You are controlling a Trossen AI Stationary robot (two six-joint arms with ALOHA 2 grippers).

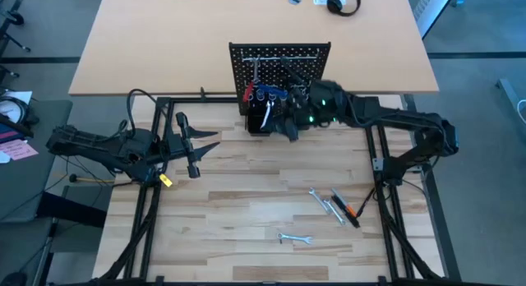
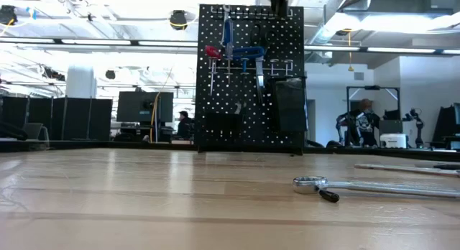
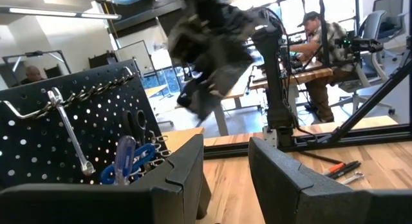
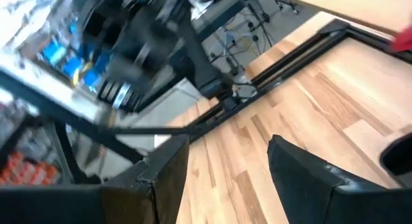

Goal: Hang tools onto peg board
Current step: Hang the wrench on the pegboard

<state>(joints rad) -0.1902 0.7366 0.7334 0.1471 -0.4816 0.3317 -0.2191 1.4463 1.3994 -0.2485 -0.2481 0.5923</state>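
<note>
On the left, the left pincer (image 1: pixel 196 146) hovered over the wooden surface (image 1: pixel 246 196) near its left edge, well apart from the peg board (image 1: pixel 279 68). Its fingers stood partly open with nothing between them, as the left wrist view showed. It appeared to be waiting.

At the middle, the peg board stood upright at the far edge of the surface. Several tools already hung on it: a silver wrench (image 3: pixel 71 137), a red-handled tool (image 2: pixel 212 52) and blue-handled tools (image 2: pixel 248 54), with two black cups at its base.

Just right of the board's middle, the right pincer (image 1: pixel 288 126) was close in front of the board's lower part. Its own wrist view showed its fingers partly open and empty, pointed across the surface and not at the board. It seemed to have nothing left to hang just then.

Further right, toward the near edge, the tools not yet hung lay loose: a pair of silver wrenches (image 1: pixel 327 205), an orange-and-black tool (image 1: pixel 347 210) just beside them, and a small wrench (image 1: pixel 294 237) a little apart.

The likely step was fetching the next tool. To do it well, the right arm should clear the hanging tools without knocking them, then come down on a single tool. The small lone wrench looked the easiest pick; the clustered ones risked a double grab.
</note>
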